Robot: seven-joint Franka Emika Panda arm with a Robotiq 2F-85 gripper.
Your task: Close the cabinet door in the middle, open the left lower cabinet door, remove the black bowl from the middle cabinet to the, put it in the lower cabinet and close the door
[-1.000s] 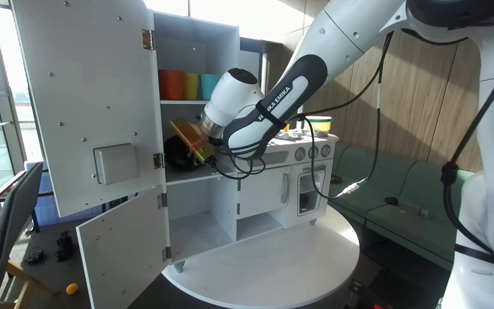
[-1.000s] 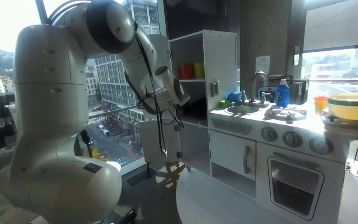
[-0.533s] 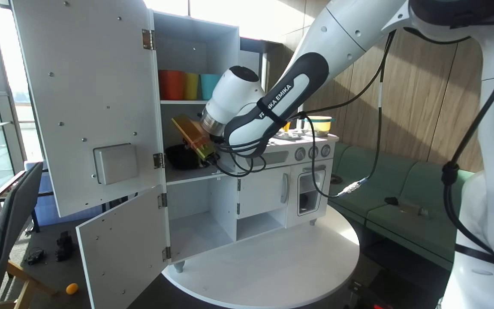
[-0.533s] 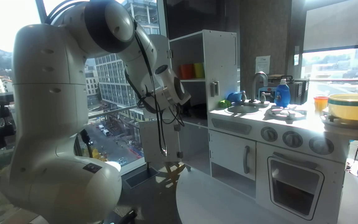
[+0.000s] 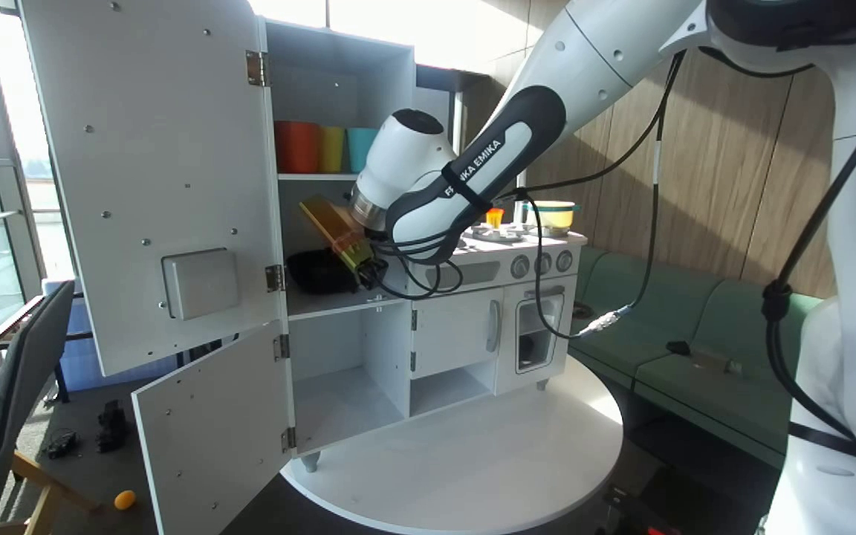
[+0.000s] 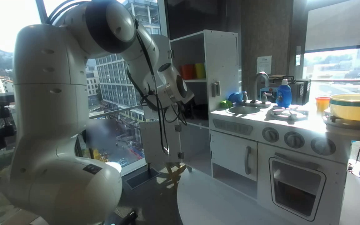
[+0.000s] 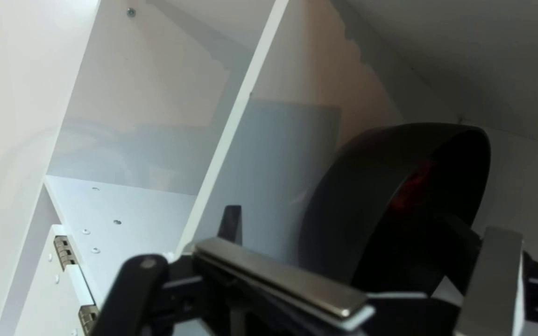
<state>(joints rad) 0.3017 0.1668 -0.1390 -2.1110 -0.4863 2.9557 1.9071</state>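
Note:
The black bowl sits on the shelf of the tall cabinet's middle compartment, partly covered by my wrist in an exterior view. Up close it is a dark curved shell with a dim red patch inside. My gripper is open, its jaws wide apart. The left fingertip is outside the bowl's wall; the right one is dark against the bowl's opening, and whether it touches cannot be told. The lower left door stands open, showing the lower compartment. The middle door under the counter is closed.
Above hang the large open upper door and a shelf with colored cups. The shelf's front edge runs beside the gripper. Cables loop below the wrist. The counter holds a sink, a blue bottle and a yellow pot.
The gripper has opened and let go of the bowl, which has dropped from a raised, tilted pose to lie lower on the shelf. The wrist has shifted slightly.

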